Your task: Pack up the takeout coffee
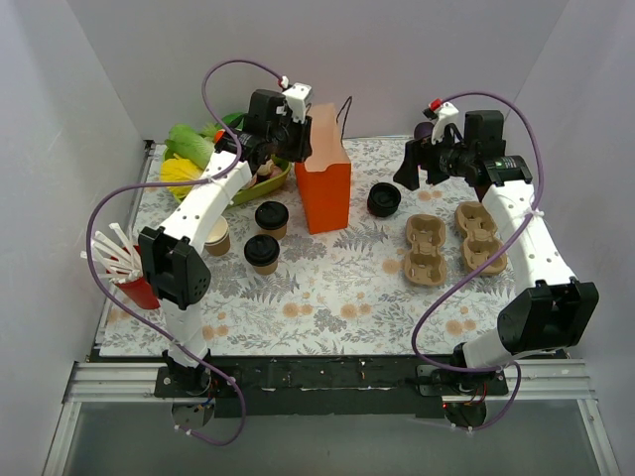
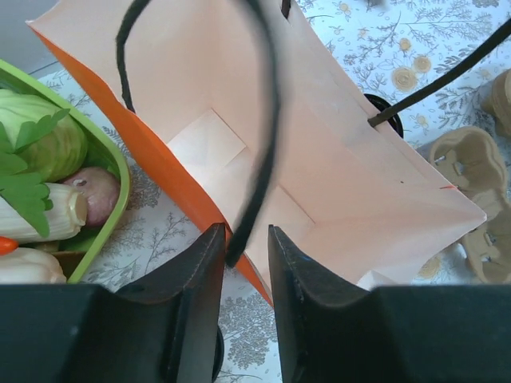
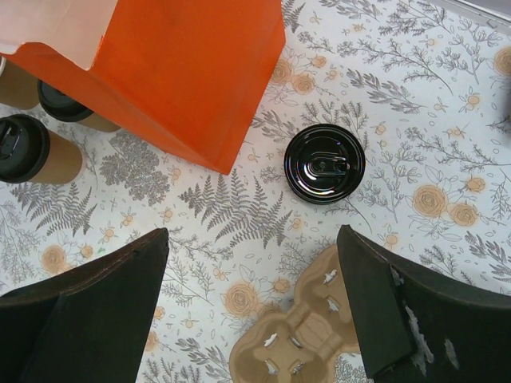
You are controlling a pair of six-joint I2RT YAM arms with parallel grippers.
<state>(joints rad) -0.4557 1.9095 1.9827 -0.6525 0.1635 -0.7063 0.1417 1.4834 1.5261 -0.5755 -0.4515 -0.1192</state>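
An orange paper bag stands open at the middle back, its pale inside filling the left wrist view. My left gripper hovers at the bag's left rim, jaws narrowly open, with the black handle cord hanging between them. Two lidded kraft cups stand left of the bag; a third cup is partly hidden by my left arm. A loose black lid lies right of the bag. My right gripper is wide open near it, holding nothing.
Two pulp cup carriers lie on the right; one is under my right gripper. A green tray of vegetables sits behind the left cups. A red holder of white straws stands at the left edge.
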